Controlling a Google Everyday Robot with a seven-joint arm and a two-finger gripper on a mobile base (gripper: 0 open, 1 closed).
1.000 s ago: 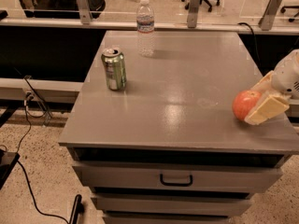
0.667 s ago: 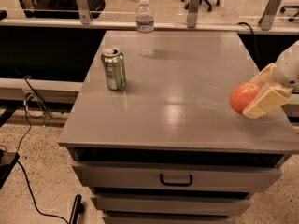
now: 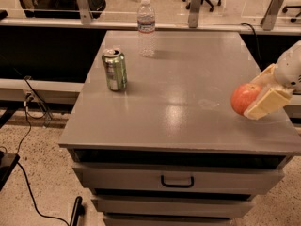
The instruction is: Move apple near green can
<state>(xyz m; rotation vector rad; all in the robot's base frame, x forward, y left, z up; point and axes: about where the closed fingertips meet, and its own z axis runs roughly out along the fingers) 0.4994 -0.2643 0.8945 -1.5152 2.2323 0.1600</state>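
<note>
My gripper hung over the right edge of the cabinet, coming in from the right. Its two pale fingers were closed on the apple, one finger on the near side of the fruit and the other behind it. The apple sat in my grasp at the gripper's left tip, its orange-red skin turned towards the middle of the top, low over the grey surface; whether it touched that surface I could not tell. The can stood upright well apart from the gripper, far to its left and a little farther back, near the left edge of the top, with bare grey surface between it and the apple. A clear bottle with a white cap stood upright farther off again, left of the gripper and near the back edge, beyond the can and to its right, not touching it. Below and to the left of the gripper, on the cabinet's front, a drawer was shut, with a dark handle at its middle, and a speckled floor lay lower still, far to the left
</note>
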